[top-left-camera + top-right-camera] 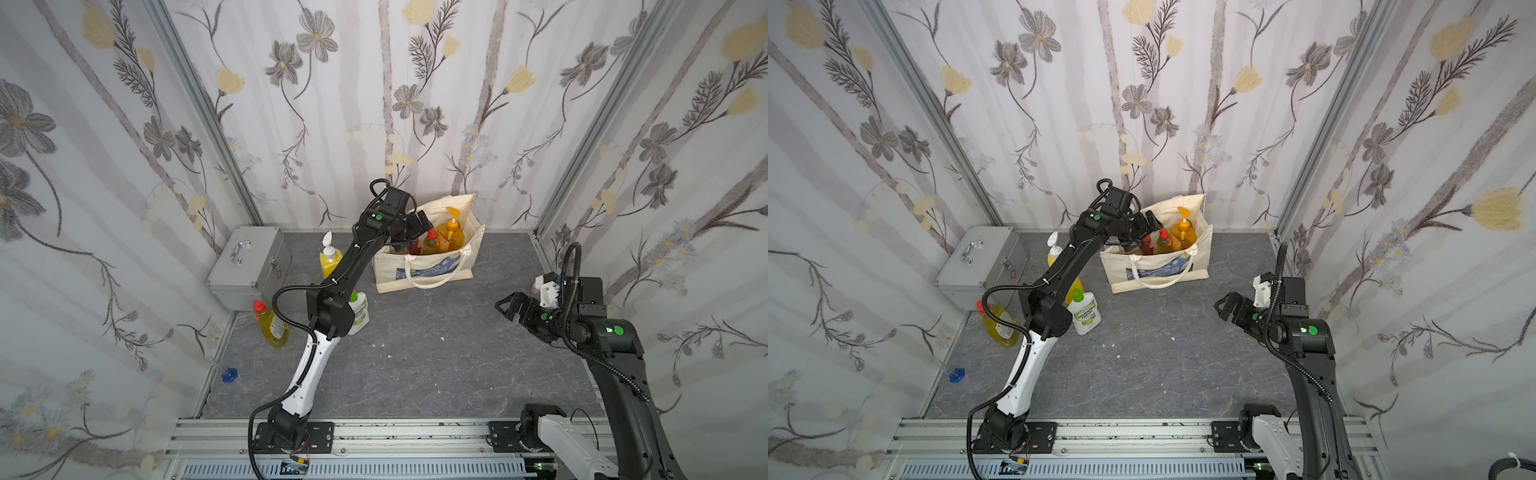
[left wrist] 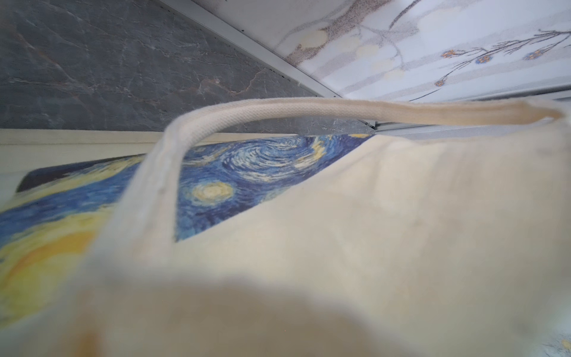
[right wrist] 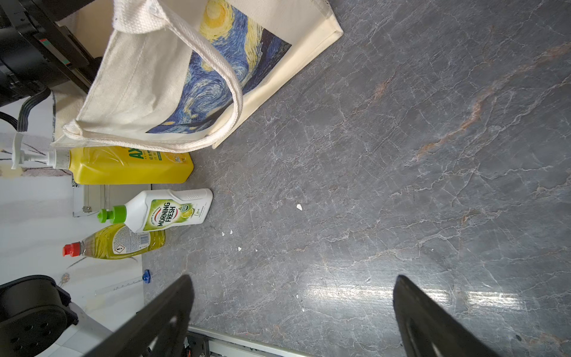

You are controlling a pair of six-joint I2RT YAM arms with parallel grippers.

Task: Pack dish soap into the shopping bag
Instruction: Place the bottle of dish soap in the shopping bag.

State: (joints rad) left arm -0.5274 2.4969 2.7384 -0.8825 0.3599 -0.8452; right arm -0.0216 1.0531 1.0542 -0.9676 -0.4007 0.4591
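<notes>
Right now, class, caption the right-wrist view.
Open right gripper; beyond, yellow pump bottle, white green-capped bottle, yellow-green bottle, cream canvas tote.

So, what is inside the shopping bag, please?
Three bottles show: an orange pump bottle, a red-capped yellow-green bottle and a dark red bottle. The shopping bag hides their bases.

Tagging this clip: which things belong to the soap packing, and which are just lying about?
Job: shopping bag; inside it, orange bottle, dark red bottle, red-capped bottle; outside, yellow pump bottle, white bottle, yellow-green bottle.
Lying about: silver case, blue piece.
</notes>
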